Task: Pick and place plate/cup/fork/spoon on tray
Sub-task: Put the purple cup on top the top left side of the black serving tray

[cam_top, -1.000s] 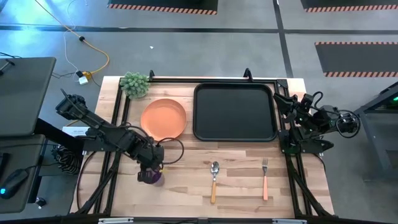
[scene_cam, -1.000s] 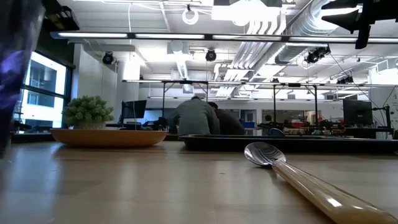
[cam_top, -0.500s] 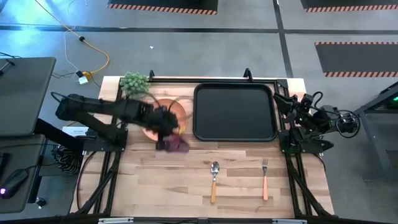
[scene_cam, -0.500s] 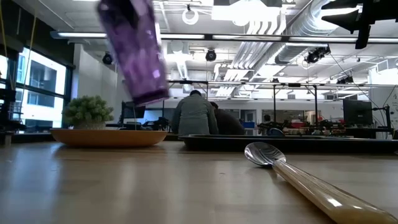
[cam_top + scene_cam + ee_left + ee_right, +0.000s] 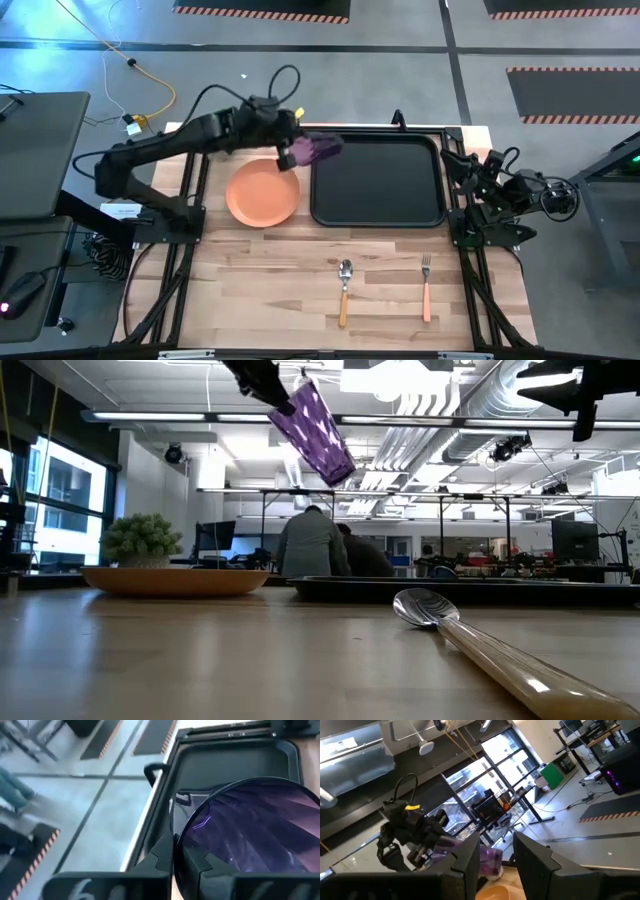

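Note:
My left gripper is shut on the dark purple ribbed cup, high over the far left corner of the black tray. In the low view the cup slants well above the table. The orange plate lies flat left of the tray. The spoon and the fork lie flat on the table near its front edge. My right gripper is open and empty at the table's right edge. My left gripper holds the cup by its upper end, pinched between the two fingers; one finger shows against the ribbed side. The fingers come from the table's left. The cup is lifted clear and tilted, its free end lower, toward the tray.
A green plant ball stands at the far left corner, behind the plate. People sit in the room beyond the table. Bare wood lies between the plate and the cutlery.
My left gripper has lifted the cup off the table near the front left, carried it up, toward the far edge and to the right, past the plate to the tray's far left corner. The cup has tipped from upright to slanting.

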`<control>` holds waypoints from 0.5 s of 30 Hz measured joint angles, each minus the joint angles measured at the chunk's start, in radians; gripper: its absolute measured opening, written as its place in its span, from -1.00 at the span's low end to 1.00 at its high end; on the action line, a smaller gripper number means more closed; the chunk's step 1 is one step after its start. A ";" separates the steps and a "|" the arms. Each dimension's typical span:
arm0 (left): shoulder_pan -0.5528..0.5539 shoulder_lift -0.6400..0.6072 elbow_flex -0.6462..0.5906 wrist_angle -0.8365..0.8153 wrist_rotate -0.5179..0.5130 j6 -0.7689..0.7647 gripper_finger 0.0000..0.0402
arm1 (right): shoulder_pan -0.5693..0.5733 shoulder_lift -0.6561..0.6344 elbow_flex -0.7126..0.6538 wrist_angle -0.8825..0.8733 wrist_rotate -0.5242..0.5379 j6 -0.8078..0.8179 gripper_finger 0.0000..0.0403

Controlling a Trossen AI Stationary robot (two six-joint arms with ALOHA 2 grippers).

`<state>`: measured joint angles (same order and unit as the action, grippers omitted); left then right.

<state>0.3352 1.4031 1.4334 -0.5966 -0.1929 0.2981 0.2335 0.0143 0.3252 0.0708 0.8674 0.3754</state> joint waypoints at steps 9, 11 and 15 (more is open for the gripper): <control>0.095 0.153 0.131 0.012 0.076 0.107 -0.99 | 0.000 0.000 0.000 -0.009 0.022 0.013 -0.46; 0.125 0.194 0.182 -0.018 0.102 0.107 -0.99 | 0.000 0.000 0.000 -0.018 0.023 0.030 -0.46; 0.180 0.291 0.268 -0.084 0.156 0.116 -0.99 | 0.000 0.000 0.000 -0.054 0.022 0.068 -0.46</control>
<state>0.5151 1.6936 1.7010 -0.6809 -0.0366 0.4141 0.2333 0.0147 0.3252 0.0165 0.8898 0.4433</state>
